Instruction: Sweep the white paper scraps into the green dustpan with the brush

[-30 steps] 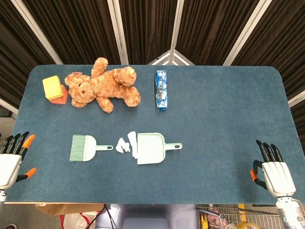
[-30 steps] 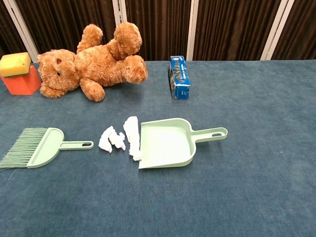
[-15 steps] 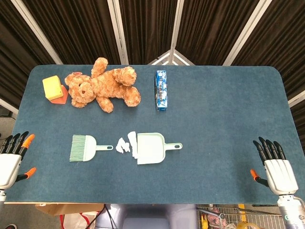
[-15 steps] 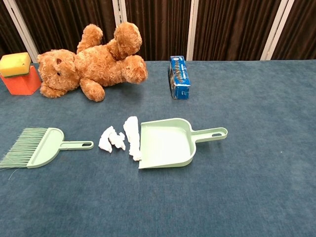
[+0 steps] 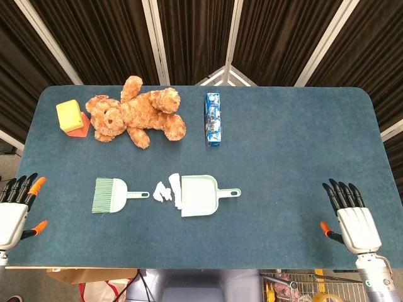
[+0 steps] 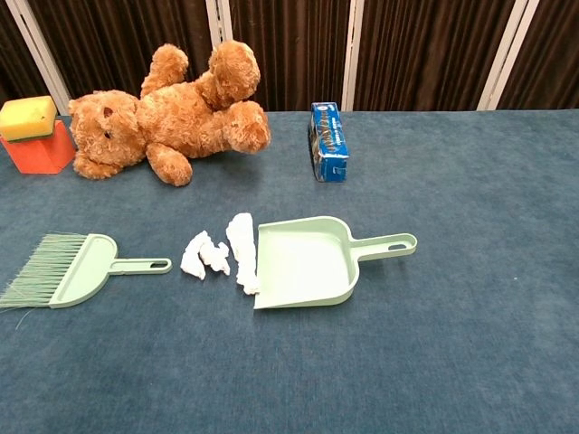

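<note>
At centre frame we see white paper scraps (image 5: 166,190) touching the green dustpan (image 5: 199,195)'s mouth, brush (image 5: 109,194) left, ready for sweeping. Our left hand (image 5: 14,213) and right hand (image 5: 352,218) wait at the lower corners, fingers spread, empty.

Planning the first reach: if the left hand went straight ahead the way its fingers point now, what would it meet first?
Judging from the head view, nothing on the table. The left hand, open at the table's near left corner, points toward the far edge. The yellow sponge block sits right of that line; depth is uncertain.
</note>
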Controlling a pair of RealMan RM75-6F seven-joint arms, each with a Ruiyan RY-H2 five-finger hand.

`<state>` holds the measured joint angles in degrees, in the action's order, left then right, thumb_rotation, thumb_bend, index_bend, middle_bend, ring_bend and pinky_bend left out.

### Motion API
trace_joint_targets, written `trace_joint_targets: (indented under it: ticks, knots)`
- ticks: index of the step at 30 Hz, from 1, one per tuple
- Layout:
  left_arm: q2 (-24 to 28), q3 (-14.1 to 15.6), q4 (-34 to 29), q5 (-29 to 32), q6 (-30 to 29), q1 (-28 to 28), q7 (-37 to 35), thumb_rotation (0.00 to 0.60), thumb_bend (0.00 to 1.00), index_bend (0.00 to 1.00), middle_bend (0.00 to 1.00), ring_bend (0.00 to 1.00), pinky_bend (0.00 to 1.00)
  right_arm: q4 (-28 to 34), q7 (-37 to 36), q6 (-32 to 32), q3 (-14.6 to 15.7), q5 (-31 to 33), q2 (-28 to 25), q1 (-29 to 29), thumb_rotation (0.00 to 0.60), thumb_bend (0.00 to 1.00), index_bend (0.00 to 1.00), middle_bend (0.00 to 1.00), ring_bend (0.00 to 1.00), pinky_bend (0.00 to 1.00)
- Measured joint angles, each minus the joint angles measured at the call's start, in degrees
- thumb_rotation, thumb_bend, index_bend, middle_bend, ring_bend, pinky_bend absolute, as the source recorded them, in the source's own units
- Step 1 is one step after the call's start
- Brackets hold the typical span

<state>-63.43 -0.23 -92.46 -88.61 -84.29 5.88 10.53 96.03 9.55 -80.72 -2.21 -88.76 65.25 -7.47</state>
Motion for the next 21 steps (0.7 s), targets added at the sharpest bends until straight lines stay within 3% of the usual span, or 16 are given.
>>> trace_joint_targets:
  ticks: [2, 5, 13, 21]
  knots:
    - [0.0, 0.0, -0.1, 0.1, 0.1, 0.0, 0.3, 0.600, 0.00, 0.00, 0.00, 0.00, 0.00, 0.0, 1.2, 1.4, -0.7, 0.8, 0.8, -1.1, 0.600, 0.30, 0.21, 0.45, 0.44, 0.43]
    - [-0.1, -0.1, -0.3, 0.0, 0.0, 0.1, 0.8, 0.600, 0.00, 0.00, 0.00, 0.00, 0.00, 0.0, 2.0, 2.9, -2.2, 2.3, 2.6, -2.7, 0.600, 0.30, 0.25, 0.53, 0.52, 0.53]
    - [-0.5, 0.0, -0.1, -0.4, -0.2, 0.1, 1.6, 0.600, 0.00, 0.00, 0.00, 0.00, 0.00, 0.6, 8.2, 7.9, -5.0, 6.3, 8.9, -7.7, 0.600, 0.30, 0.25, 0.66, 0.65, 0.65]
    - [-0.6, -0.2, -0.1, -0.4, -0.3, 0.2, 1.8, 0.600, 0.00, 0.00, 0.00, 0.00, 0.00, 0.1, 16.1, 12.0, -6.4, 10.8, 16.8, -12.2, 0.600, 0.31, 0.34, 0.75, 0.73, 0.72]
